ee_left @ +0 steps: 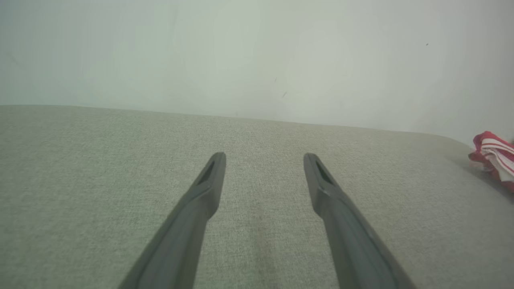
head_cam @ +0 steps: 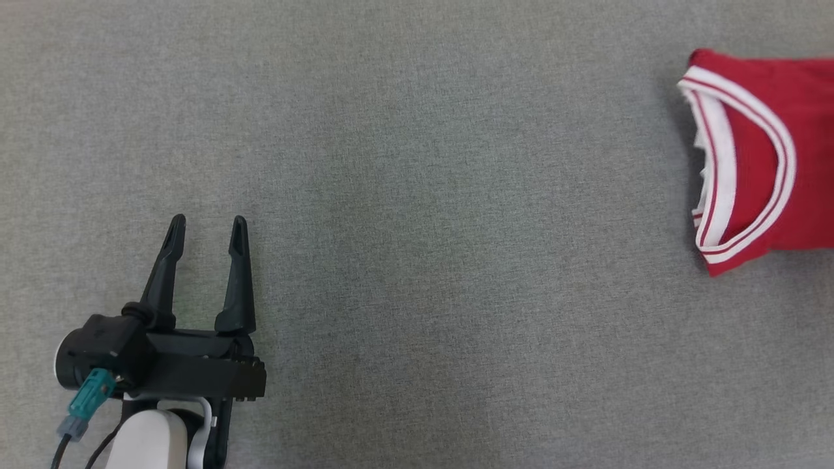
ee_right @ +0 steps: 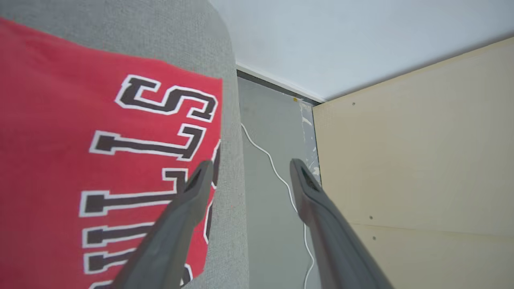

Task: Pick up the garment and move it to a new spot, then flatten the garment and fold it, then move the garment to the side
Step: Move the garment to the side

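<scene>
Shirt point(head_cam: 798, 130), red with a white-striped collar point(head_cam: 720, 156), lies folded at the far right of the grey table point(head_cam: 417, 163), well apart from the left claw point(head_cam: 208, 225), which rests wide open and empty. The move aside looks done, so the right claw point(ee_right: 252, 168), fingers spread and empty over the shirt's edge, should lift straight up without snagging cloth. The right wrist view adds black lettering point(ee_right: 140, 145) and a white cable point(ee_right: 270, 156) on the floor point(ee_right: 277, 112); the head view gives the collar.

The left jaws are formed by two long, tapered black fingers point(head_cam: 236, 273) on a black block point(head_cam: 195, 374). A teal connector point(head_cam: 91, 391) with dark cables is plugged beside a white forearm point(head_cam: 146, 443).
</scene>
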